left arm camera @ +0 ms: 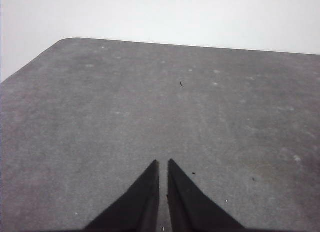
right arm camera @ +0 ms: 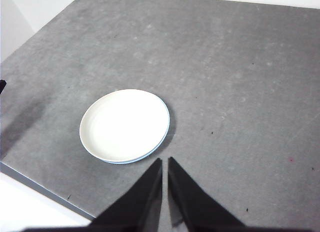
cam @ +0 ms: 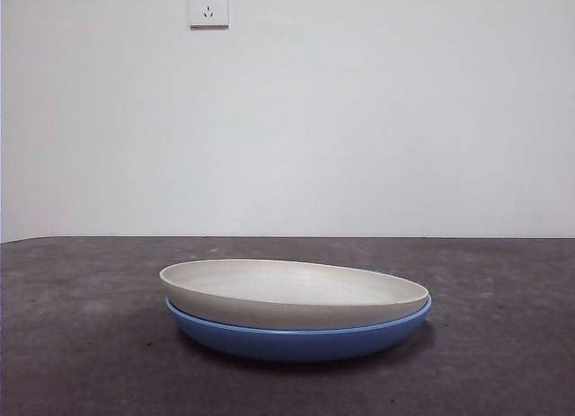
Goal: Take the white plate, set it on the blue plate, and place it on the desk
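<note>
The white plate [cam: 292, 290] sits nested on top of the blue plate [cam: 296, 340], and the stack rests on the desk [cam: 81, 326] near the front middle. From the right wrist view the white plate [right arm camera: 124, 124] covers nearly all of the blue plate [right arm camera: 161, 142], which shows only as a thin rim. My right gripper [right arm camera: 163, 163] hangs shut above the desk, apart from the plates and holding nothing. My left gripper [left arm camera: 163, 164] is shut too, over bare desk [left arm camera: 125, 106] with no plate in its view. Neither arm appears in the front view.
A white wall with a power socket [cam: 208, 6] stands behind the desk. The desk's edge [right arm camera: 40, 184] runs close to the plates in the right wrist view. A rounded desk corner [left arm camera: 65, 41] shows in the left wrist view.
</note>
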